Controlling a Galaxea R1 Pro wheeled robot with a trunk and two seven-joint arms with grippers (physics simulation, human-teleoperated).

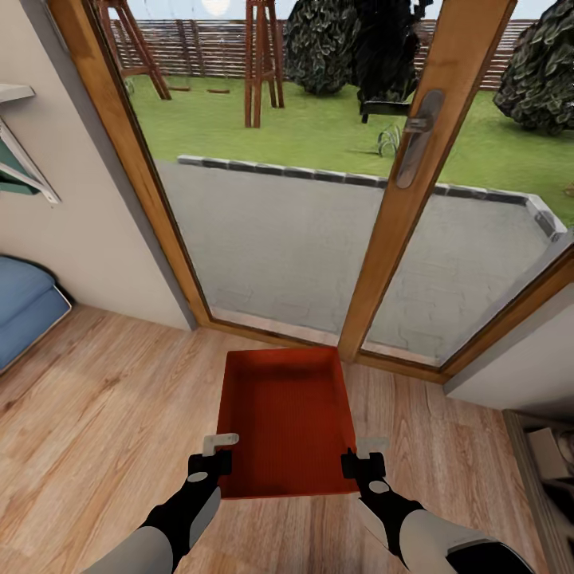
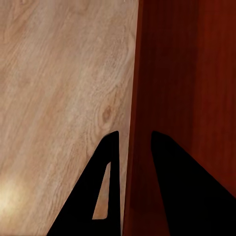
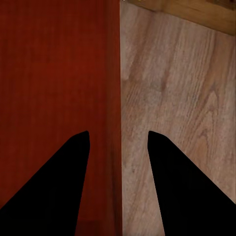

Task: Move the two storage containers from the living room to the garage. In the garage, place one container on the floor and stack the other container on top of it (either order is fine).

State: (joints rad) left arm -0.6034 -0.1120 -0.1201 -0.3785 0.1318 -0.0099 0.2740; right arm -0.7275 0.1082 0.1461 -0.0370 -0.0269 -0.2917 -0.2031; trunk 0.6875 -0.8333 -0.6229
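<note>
One orange-red storage container (image 1: 287, 414) lies lengthwise in front of me over the living room's light wood planks (image 1: 104, 414), close to the glass doors. My left gripper (image 1: 217, 454) is at the container's left wall near the near corner; in the left wrist view its fingers (image 2: 135, 132) straddle that wall (image 2: 196, 73) with a gap on each side. My right gripper (image 1: 363, 456) is at the right wall. In the right wrist view its fingers (image 3: 118, 132) straddle the wall (image 3: 49, 59) with a visible gap on each side.
Wood-framed glass doors (image 1: 279, 239) with a metal handle (image 1: 418, 135) stand just ahead, with a paved terrace and lawn beyond. A blue sofa (image 1: 24, 307) is at the left edge. A low shelf with items (image 1: 550, 454) sits at the lower right.
</note>
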